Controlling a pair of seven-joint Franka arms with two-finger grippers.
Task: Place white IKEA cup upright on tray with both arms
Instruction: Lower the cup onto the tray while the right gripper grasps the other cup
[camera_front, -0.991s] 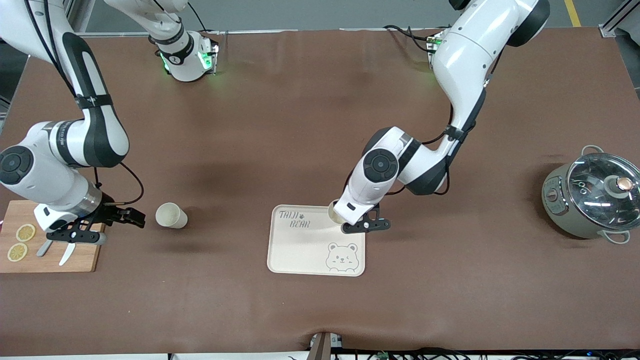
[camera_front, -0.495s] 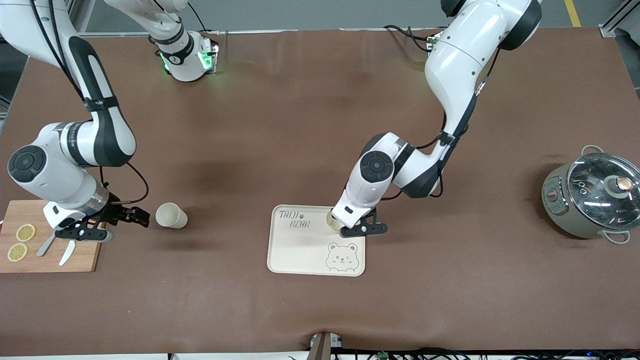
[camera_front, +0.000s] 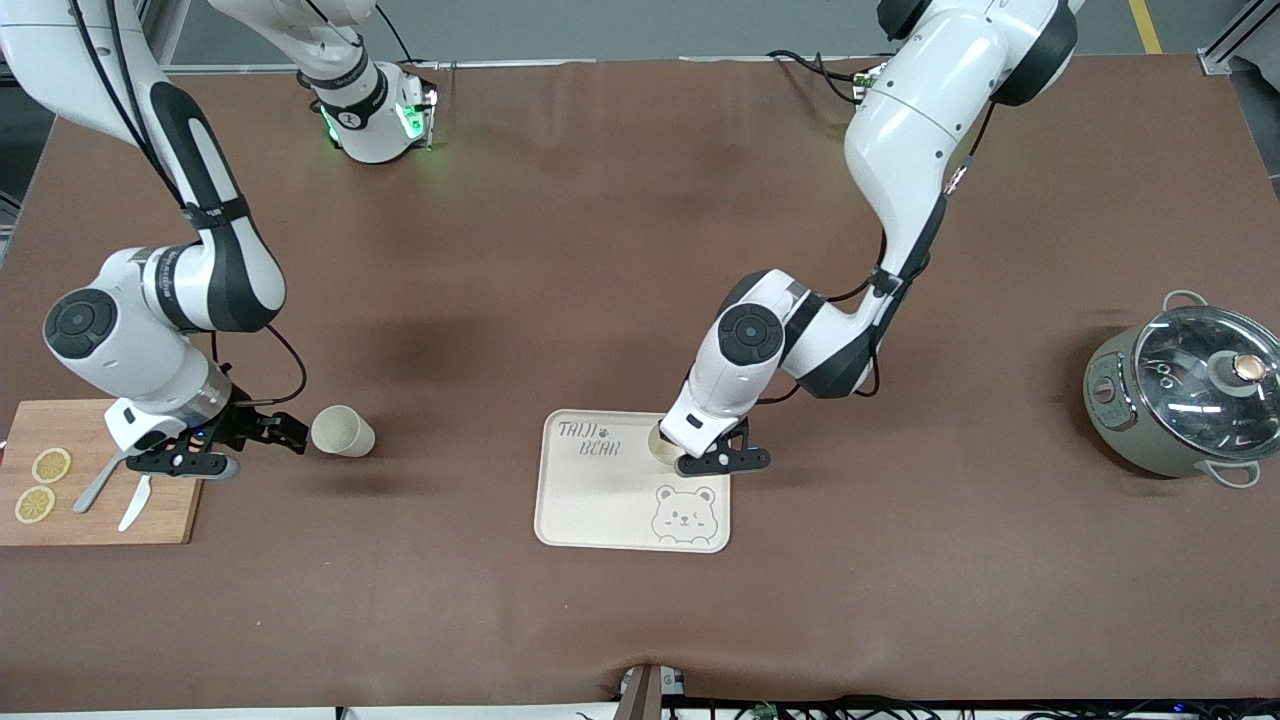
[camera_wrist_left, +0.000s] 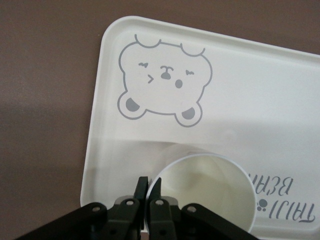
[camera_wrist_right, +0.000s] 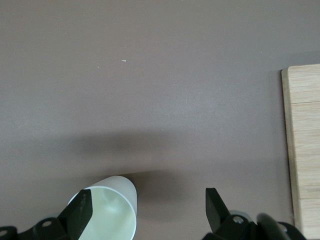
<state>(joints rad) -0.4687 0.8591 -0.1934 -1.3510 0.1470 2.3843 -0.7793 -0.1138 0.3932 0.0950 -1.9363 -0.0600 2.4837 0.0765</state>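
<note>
My left gripper (camera_front: 722, 462) pinches the rim of an upright white cup (camera_wrist_left: 207, 192) on the tray (camera_front: 600, 500), at centre frame. My right gripper (camera_front: 262, 432) is wide open near a second cup (camera_front: 342, 431) standing on the surface at middle left, beside the cutting board (camera_front: 170, 515).

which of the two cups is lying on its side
Neither: the cup on the bare table beside the cutting board is upright; the cup on the tray stands upright, rim pinched by the left gripper.
</note>
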